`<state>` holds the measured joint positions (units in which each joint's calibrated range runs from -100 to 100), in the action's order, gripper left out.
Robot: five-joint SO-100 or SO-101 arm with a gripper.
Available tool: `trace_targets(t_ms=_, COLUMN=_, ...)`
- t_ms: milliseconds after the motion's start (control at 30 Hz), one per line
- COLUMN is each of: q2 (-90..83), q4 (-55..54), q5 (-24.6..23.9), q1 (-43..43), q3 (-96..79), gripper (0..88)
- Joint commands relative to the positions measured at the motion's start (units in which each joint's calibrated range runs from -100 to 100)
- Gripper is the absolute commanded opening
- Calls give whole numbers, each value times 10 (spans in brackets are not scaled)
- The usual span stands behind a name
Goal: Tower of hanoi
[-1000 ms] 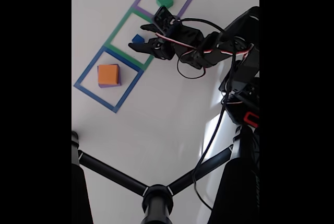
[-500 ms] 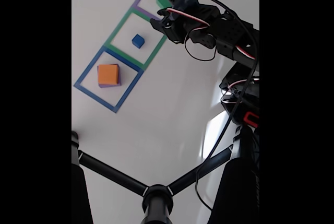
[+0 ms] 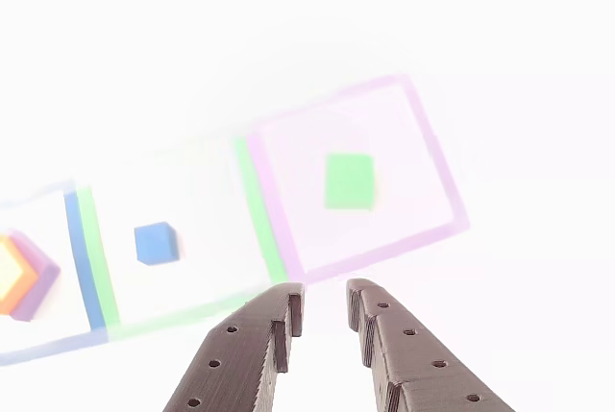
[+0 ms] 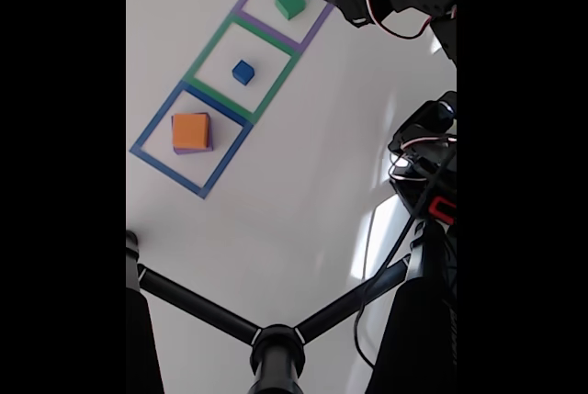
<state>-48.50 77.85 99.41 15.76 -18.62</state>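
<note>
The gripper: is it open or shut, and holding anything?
Open and empty: in the other view the gripper shows a bare gap between its two fingers.

Green cube (image 3: 349, 181) stands alone, apparently unobstructed.

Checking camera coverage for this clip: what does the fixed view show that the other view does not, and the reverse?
Fixed view alone: the arm's base, a black tripod, and the whole blue square. Other view alone: a close look at the gripper, its fingers a little apart with nothing between them, hanging short of the purple square. Both: the green cube in the purple square, the blue cube in the green square, and the orange cube stacked on a purple one.
</note>
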Motion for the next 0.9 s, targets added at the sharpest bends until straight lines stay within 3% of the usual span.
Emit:
trace_targets(t_ms=0, q2=1, q4=58, q5=6, q1=18, q3=82, gripper=10)
trace_targets(t_ms=167, q2=0, q4=60, q5=6, q1=51, q3=68, gripper=46)
trace_targets(t_ms=333, q2=-19, q4=-26, q5=6, q1=79, q3=-34, gripper=137)
trace_targets(t_ms=467, q2=-37, q4=-170, q5=6, q1=95, q3=-175, gripper=235)
trace_targets(t_ms=633, q2=-25, q4=-461, q5=6, q1=109, q3=-379, gripper=349)
trace_targets(t_ms=867, q2=53, q4=-677, q5=6, q1=115, q3=-498, gripper=372)
